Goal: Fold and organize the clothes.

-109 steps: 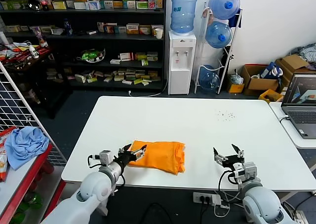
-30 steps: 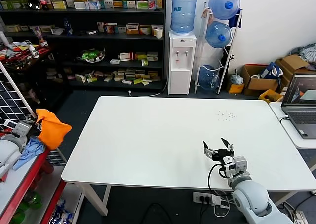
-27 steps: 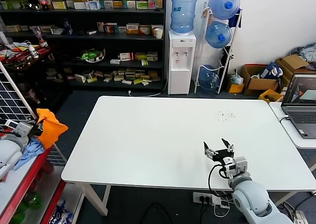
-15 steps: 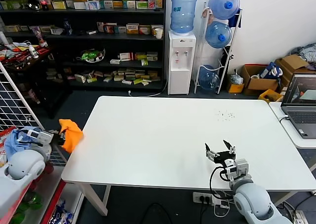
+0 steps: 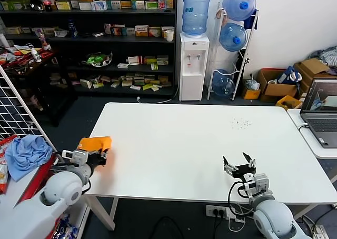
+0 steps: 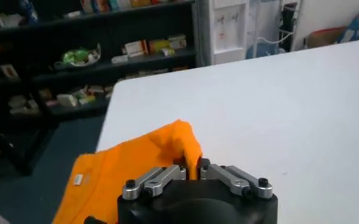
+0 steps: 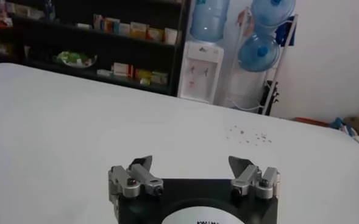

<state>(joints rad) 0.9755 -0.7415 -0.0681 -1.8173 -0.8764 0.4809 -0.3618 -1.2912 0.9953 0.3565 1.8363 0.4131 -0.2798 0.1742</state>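
The bright orange T-shirt (image 5: 95,144) hangs bunched at the white table's (image 5: 184,144) front-left corner. My left gripper (image 5: 99,155) is shut on a fold of it. In the left wrist view the orange T-shirt (image 6: 124,173) spreads past the gripper (image 6: 192,170) and drapes over the table's edge. My right gripper (image 5: 238,165) is open and empty above the table's front right part. It also shows open in the right wrist view (image 7: 191,167).
A light blue cloth (image 5: 26,152) lies on a red rack left of the table, in front of a white wire grid (image 5: 21,112). A laptop (image 5: 320,112) stands on a side table at right. Shelves and water bottles stand behind.
My left gripper has swung the orange T-shirt from the rack at far left back towards the table's front-left corner. My right gripper has drifted slightly right and nearer.
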